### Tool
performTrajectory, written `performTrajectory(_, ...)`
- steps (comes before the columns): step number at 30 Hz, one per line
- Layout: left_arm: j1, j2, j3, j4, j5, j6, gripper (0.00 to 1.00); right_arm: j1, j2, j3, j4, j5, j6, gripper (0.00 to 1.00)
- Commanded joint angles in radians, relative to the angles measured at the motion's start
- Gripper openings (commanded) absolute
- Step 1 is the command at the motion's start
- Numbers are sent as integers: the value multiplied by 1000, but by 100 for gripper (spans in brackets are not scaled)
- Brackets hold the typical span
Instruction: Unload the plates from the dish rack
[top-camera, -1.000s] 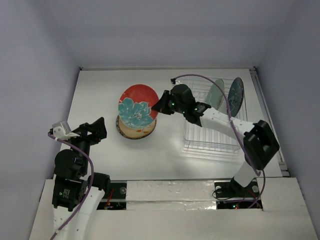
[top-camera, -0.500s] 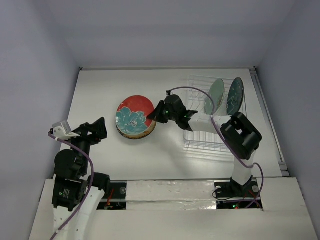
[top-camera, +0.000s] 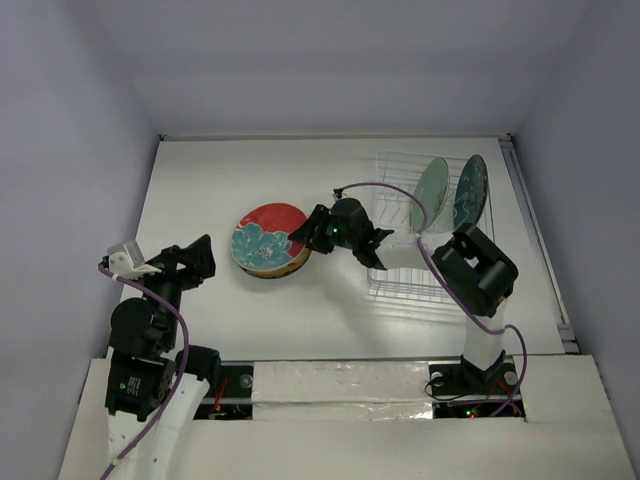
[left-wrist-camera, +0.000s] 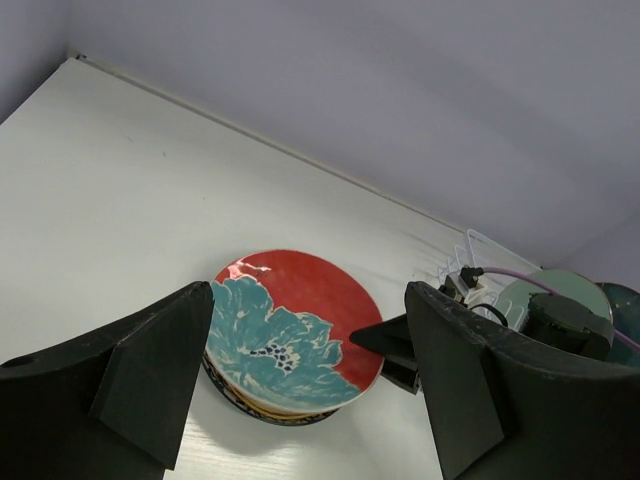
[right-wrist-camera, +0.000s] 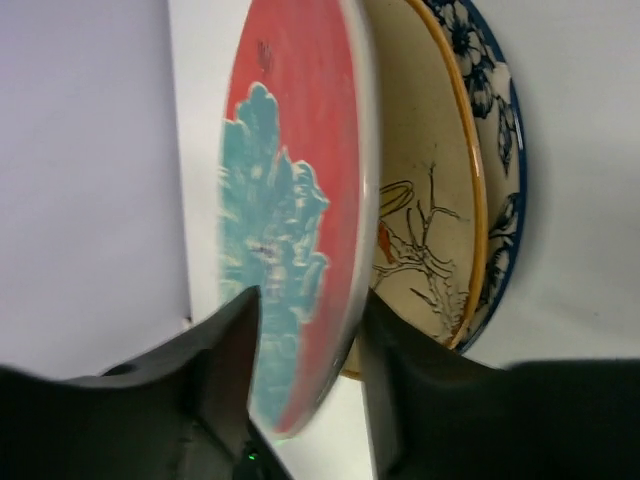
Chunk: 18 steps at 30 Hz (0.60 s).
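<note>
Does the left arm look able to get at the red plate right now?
Probably yes. The left gripper hangs open just left of the red plate, bare table between them. The right gripper straddles the plate's right rim, so come in from the left.

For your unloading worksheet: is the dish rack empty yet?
Not empty. In the dish rack, a pale green plate and a dark teal plate stand upright.

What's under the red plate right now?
Two stacked plates: a cream plate with an orange rim sits directly beneath the red plate, then a blue floral plate lowest. The red plate covers much of both, so anything further beneath is hidden.
</note>
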<state>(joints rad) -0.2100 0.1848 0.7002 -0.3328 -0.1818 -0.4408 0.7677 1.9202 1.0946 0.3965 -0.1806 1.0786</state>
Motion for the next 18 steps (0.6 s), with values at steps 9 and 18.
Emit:
performTrajectory(9, -5, -10, -2, 52, 21, 19, 75, 57, -50, 82, -134, 49, -206, 87)
performTrajectory(18, -5, -18, -2, 52, 19, 17, 75, 104, -76, 171, -479, 248, -419, 100)
